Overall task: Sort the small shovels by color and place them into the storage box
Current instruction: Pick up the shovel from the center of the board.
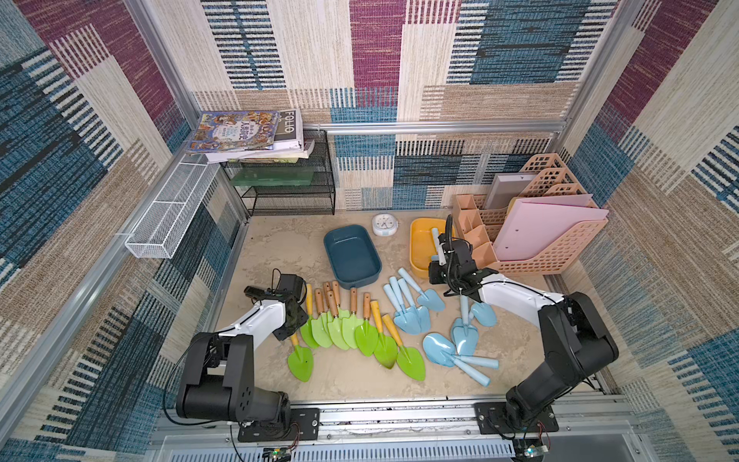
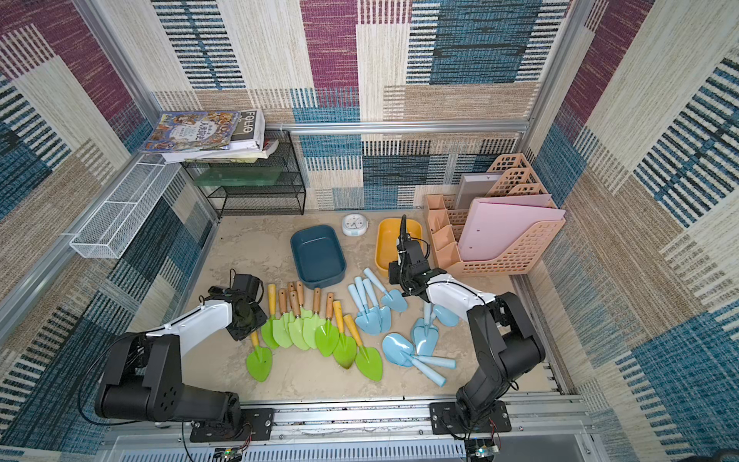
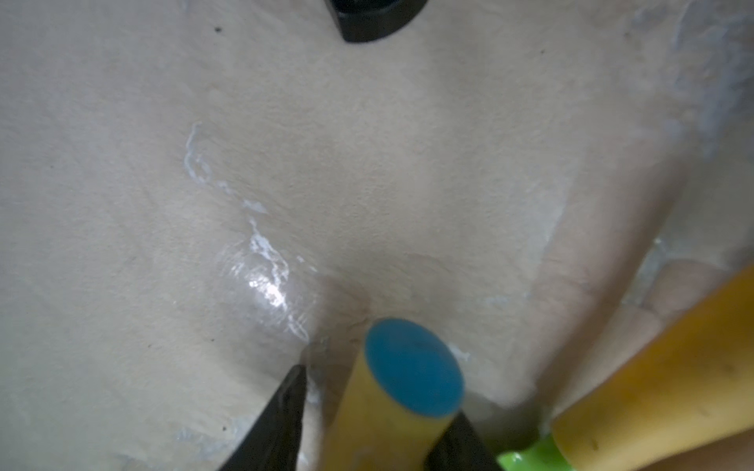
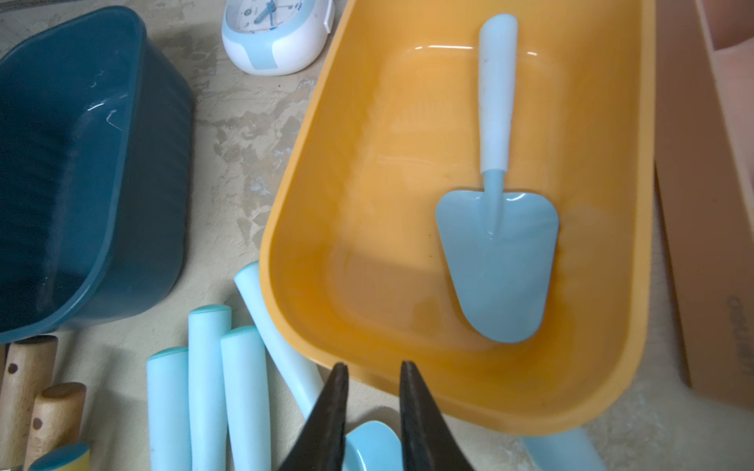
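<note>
In both top views a row of lime-green pointed shovels with wooden or yellow handles [image 1: 352, 328] lies on the beige table [image 1: 280, 248]. A cluster of pale blue plastic shovels [image 1: 412, 316] lies just beside it. The left arm [image 1: 256, 320] bends over the outermost green shovel with a yellow handle [image 1: 300, 362]. Its long axis runs near to far, blade tip toward the robot's base, handle away. The deep blue plastic box [image 1: 352, 256] looks empty. The yellow plastic box [image 1: 420, 244] sits under the right arm [image 1: 516, 296].

In the left wrist view, the left gripper [image 3: 381, 391] flanks that yellow handle, whose blue end cap faces the camera. One finger lies against it and a sliver of table shows beside the other, so I can't tell whether it is clamped. I'd call this the first green pick. Next it needs a firm squeeze, a lift clear of the neighbouring yellow handle [image 3: 653, 387], then a carry, probably to the deep blue plastic box.

In the right wrist view, the right gripper [image 4: 374, 364] hovers over the yellow box's near rim, jaws slightly parted and holding nothing. One pale blue shovel [image 4: 497, 261] lies flat inside along the box's length, handle toward the far wall.
</note>
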You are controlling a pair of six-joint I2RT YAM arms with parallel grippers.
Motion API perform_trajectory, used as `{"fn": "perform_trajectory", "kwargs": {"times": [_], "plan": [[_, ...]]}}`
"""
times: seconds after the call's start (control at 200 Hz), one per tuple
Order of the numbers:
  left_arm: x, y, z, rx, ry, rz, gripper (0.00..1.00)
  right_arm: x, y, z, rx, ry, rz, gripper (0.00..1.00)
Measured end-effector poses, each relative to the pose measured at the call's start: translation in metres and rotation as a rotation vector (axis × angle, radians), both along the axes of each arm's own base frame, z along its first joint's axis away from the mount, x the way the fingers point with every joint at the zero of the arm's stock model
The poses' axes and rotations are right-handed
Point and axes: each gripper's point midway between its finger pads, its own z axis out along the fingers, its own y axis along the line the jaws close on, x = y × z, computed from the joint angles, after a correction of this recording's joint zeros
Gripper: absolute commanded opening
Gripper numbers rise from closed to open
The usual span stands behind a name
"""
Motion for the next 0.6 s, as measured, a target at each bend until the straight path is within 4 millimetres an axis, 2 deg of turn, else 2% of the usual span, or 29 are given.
{"fn": "perform_trajectory", "kwargs": {"times": [0.095, 0.19, 0.25, 0.356, 0.491, 0.596], "plan": [[0.003, 0.000, 0.001, 0.001, -0.003, 0.000, 0.00, -0.001, -0.005, 0.000, 0.003, 0.001, -0.012, 0.26], [0.003, -0.003, 0.004, -0.017, 0.003, -0.003, 0.00, -0.002, -0.010, -0.001, 0.009, 0.005, -0.022, 0.26], [0.006, -0.004, 0.013, -0.020, -0.008, -0.009, 0.00, -0.002, -0.011, 0.000, 0.016, 0.003, -0.022, 0.26], [0.026, -0.004, 0.049, -0.007, -0.090, -0.037, 0.00, -0.002, -0.012, 0.001, 0.022, 0.003, -0.025, 0.26], [0.057, -0.006, 0.114, 0.026, -0.232, -0.102, 0.00, -0.003, -0.013, 0.004, 0.031, -0.003, -0.024, 0.26], [0.071, -0.013, 0.150, 0.047, -0.296, -0.170, 0.00, -0.002, -0.014, 0.005, 0.032, -0.004, -0.027, 0.26]]}}
